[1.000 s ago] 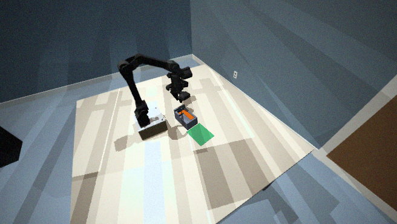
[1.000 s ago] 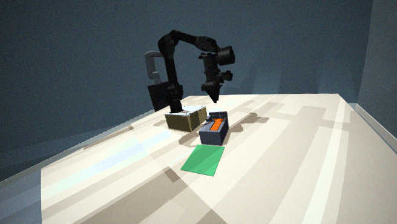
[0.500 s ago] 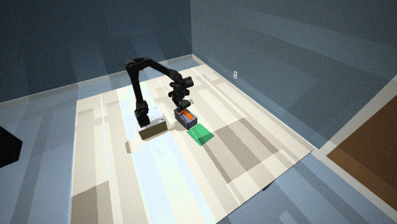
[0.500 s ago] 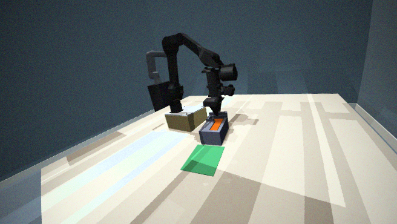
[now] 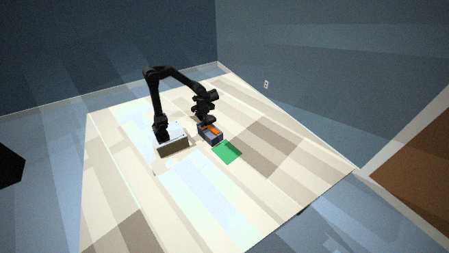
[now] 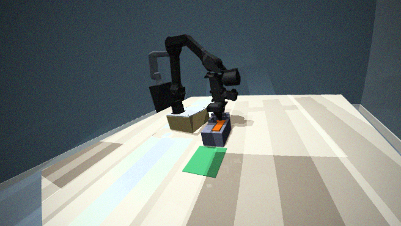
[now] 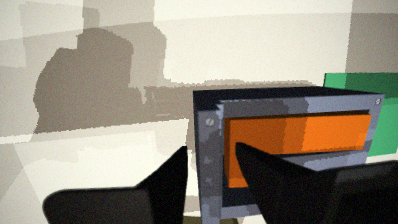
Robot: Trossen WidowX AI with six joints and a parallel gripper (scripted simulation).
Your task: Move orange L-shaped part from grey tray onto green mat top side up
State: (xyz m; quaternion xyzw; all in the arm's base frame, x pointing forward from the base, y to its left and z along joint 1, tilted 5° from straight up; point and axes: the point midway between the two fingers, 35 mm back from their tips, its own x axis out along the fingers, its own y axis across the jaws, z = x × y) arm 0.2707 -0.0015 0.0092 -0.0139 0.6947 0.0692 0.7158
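The orange part (image 5: 213, 130) (image 6: 218, 126) (image 7: 330, 132) lies in the pocket of the grey tray (image 5: 206, 136) (image 6: 213, 139) (image 7: 208, 145). Its long arm points toward the mat and looks about level with the rim; I cannot tell a slight tilt. My gripper (image 5: 208, 124) (image 6: 219, 118) (image 7: 211, 149) is partly open and empty, pointing down low over the tray's far end. In the wrist view the right finger overlaps the L-shaped end and hides some of it; the left finger appears outside the end wall. Contact cannot be made out.
The green mat (image 5: 224, 154) (image 6: 198, 160) (image 7: 386, 132) lies flat beside the tray's near end, with nothing on it. The arm's box-shaped base (image 5: 172, 145) (image 6: 181, 123) stands left of the tray. The tray's raised end wall is close to the fingers.
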